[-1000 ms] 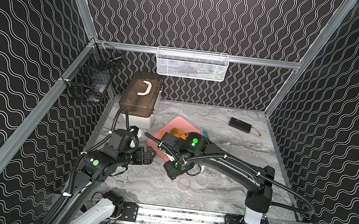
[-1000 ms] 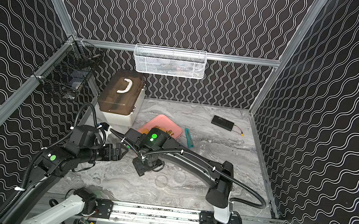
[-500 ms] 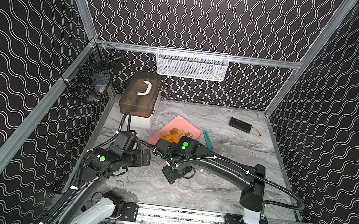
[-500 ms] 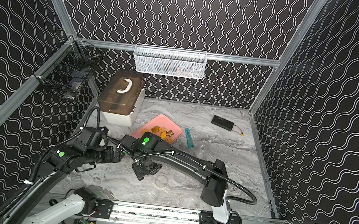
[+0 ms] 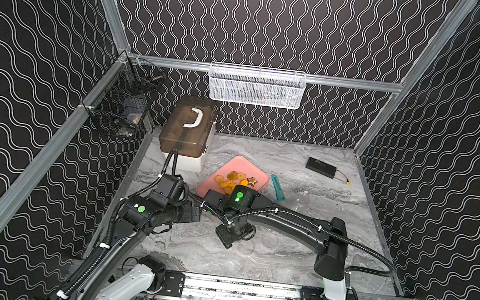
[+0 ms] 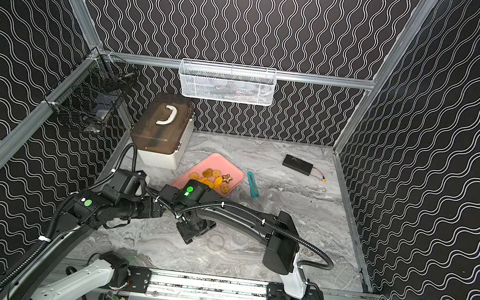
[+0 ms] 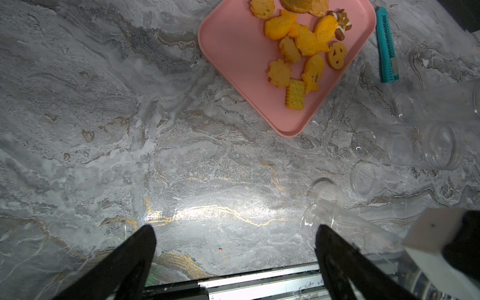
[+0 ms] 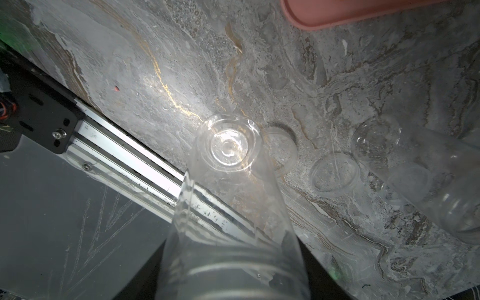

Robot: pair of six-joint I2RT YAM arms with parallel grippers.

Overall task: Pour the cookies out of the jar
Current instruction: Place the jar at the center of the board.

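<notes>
Right tool (image 5: 235, 234) clamped on jar (image 8: 228, 181), base down near desk (image 5: 282, 255) front edge; cookies (image 7: 298, 44) on tray (image 7: 233, 52) beyond; left tool (image 7: 233, 235) apart.

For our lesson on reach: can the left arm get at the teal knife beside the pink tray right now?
Probably not directly: the open left gripper is empty, but the right arm, holding the clear jar, lies across the straight path to the teal knife.

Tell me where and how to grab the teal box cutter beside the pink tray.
Grip the teal plastic box cutter across its narrow width near mid-length, coming straight down from above. It lies flat on the grey marble table, long and slim; its long edges look free, though the pink plastic tray sits close.
</notes>
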